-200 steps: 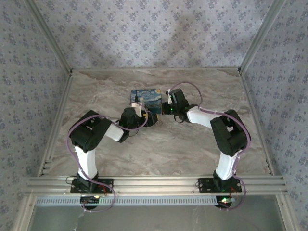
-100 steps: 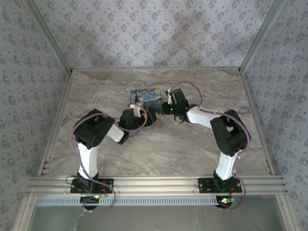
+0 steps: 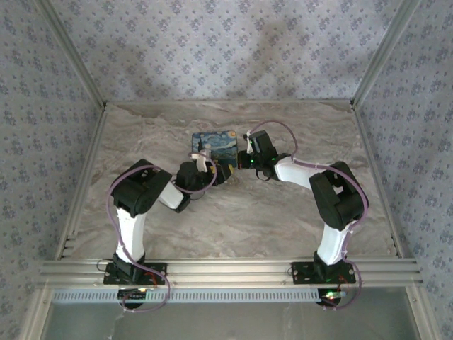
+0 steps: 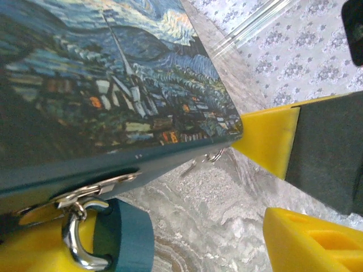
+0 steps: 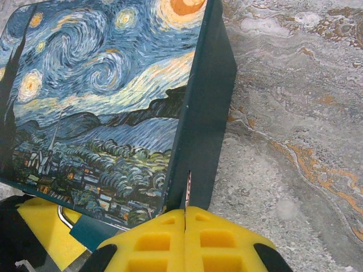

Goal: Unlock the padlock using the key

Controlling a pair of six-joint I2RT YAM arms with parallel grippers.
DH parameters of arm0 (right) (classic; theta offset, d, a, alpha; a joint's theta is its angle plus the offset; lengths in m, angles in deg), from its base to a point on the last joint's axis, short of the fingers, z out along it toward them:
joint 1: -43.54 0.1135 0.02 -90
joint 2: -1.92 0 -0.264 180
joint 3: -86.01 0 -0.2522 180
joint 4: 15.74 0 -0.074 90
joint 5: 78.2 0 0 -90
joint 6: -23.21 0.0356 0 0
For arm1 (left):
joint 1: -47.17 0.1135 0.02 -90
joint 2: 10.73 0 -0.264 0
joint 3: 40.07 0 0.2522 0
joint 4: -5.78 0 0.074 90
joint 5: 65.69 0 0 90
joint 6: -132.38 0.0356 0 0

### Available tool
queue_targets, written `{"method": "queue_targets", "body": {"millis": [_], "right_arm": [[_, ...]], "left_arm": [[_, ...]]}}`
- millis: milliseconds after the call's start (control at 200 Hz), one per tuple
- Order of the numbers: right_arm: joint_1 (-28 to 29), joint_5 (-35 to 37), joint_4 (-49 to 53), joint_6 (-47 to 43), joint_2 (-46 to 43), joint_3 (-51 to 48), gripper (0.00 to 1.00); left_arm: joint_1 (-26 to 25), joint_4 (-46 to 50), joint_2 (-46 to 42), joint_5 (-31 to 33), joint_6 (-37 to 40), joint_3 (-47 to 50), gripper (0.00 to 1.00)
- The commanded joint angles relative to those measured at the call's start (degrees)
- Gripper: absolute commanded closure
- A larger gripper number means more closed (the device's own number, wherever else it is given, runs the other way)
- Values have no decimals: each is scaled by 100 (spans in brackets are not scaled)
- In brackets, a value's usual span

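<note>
The right jaws are pinched tight on the thin metal key [image 5: 188, 190], its blade showing edge-on. The left jaws stand apart, one yellow finger [image 4: 28, 252] against the teal padlock with silver shackle [image 4: 127, 241]. The padlock hangs from the hasp [image 4: 96, 190] of the night-sky-printed box [image 4: 113, 85] on the marbled table [image 5: 295, 141]. Best clamp the padlock body firm first, then line the blade squarely with the keyhole, unseen here.

Yellow-fingered right gripper [image 5: 185, 214] pinched closed on thin metal key [image 5: 188, 190], blade in front of dark teal side of painting-printed box [image 5: 102, 102]; grey marble tabletop [image 5: 295, 113] at right.
</note>
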Motion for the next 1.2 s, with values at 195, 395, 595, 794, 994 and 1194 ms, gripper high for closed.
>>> {"method": "queue_targets", "body": {"millis": [195, 395, 595, 794, 994, 1194], "right_arm": [[43, -53, -56, 32, -55, -3, 100], [54, -49, -81, 45, -65, -17, 100], [51, -41, -86, 45, -74, -35, 100], [46, -41, -88, 40, -95, -44, 100], [42, -40, -100, 45, -113, -87, 100], [38, -40, -92, 29, -173, -105, 100]], "left_arm": [[38, -331, 144, -80, -120, 80, 36], [111, -250, 176, -120, -208, 45, 45], [159, -281, 196, -116, -280, 90, 55], [181, -39, 149, -54, -249, 141, 54], [233, 136, 129, -50, -237, 159, 68], [302, 353, 118, -105, -198, 133, 76]]}}
